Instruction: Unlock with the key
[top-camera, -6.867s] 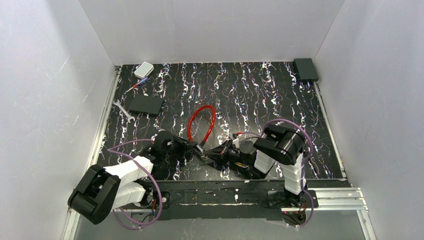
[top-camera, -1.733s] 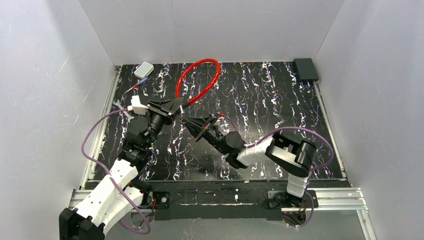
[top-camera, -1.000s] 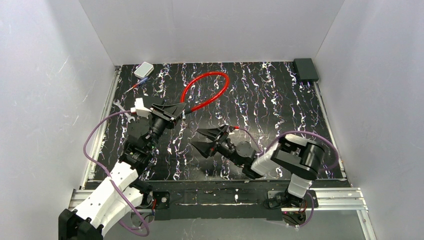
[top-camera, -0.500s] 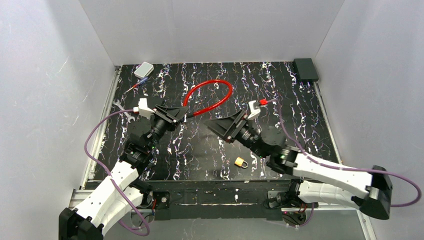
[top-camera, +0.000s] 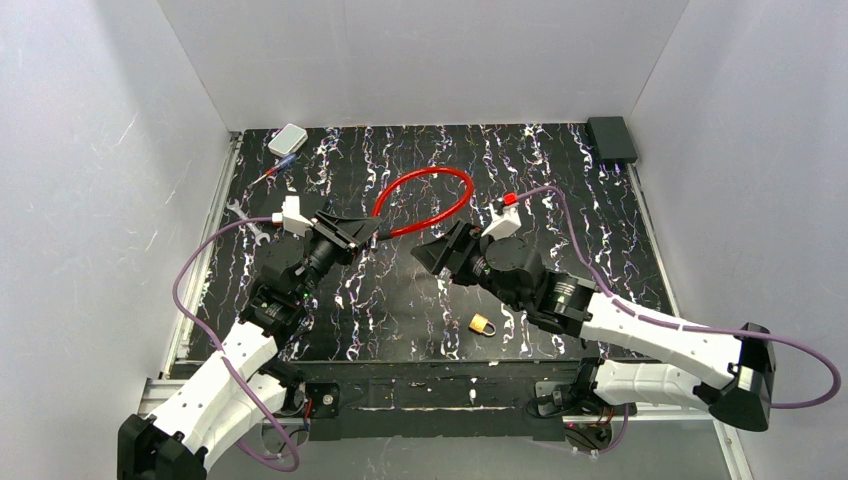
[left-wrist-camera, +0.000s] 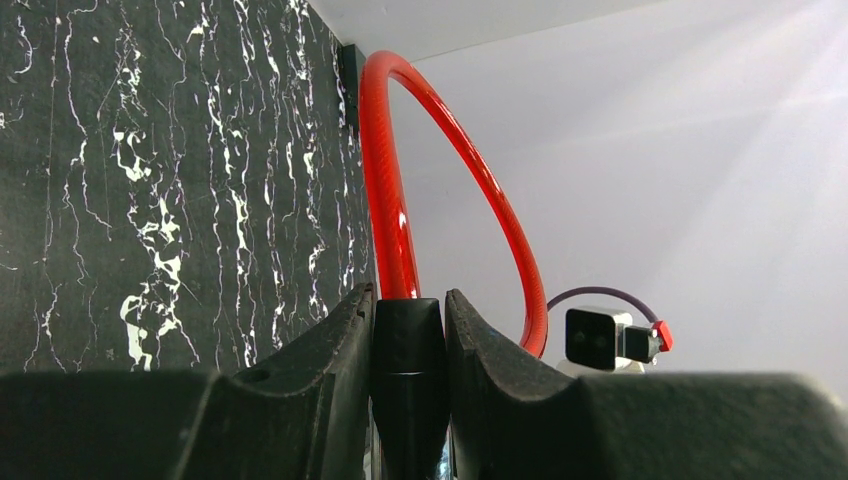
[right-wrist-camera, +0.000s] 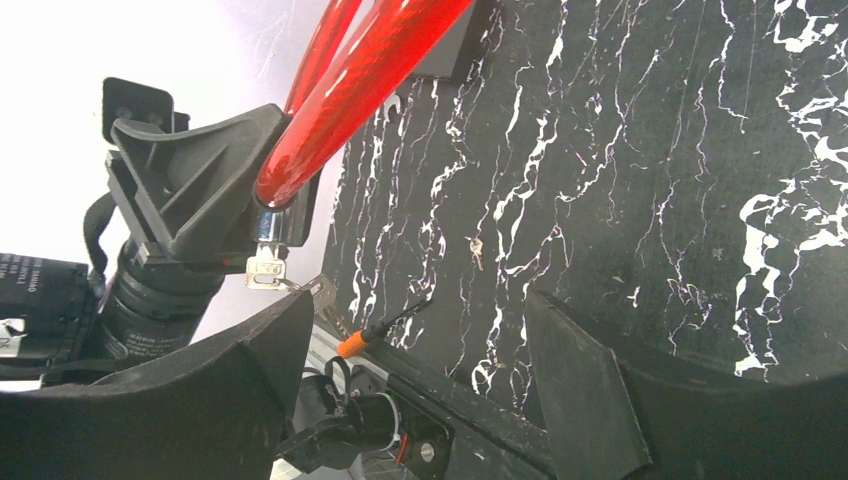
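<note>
A red cable lock (top-camera: 430, 172) hangs in the air over the middle of the table. My left gripper (top-camera: 365, 232) is shut on its black lock body (left-wrist-camera: 407, 370), and the red loop (left-wrist-camera: 385, 180) rises beyond the fingertips. In the right wrist view a small silver key (right-wrist-camera: 266, 262) sticks out of the lock body just below the left gripper (right-wrist-camera: 200, 190). My right gripper (top-camera: 440, 255) faces the left one from the right, a short way off. It stands open (right-wrist-camera: 418, 300) with nothing between its fingers.
A small brass padlock (top-camera: 482, 324) lies on the marbled table near the front, under the right arm. A white box (top-camera: 288, 139), a screwdriver (top-camera: 275, 170) and a wrench (top-camera: 243, 215) lie at the back left. A black box (top-camera: 611, 138) sits in the back right corner.
The right arm has swung up from the front of the table, so its open gripper now faces the left gripper. The brass padlock came into view. The left gripper rose well up with the cable lock.
</note>
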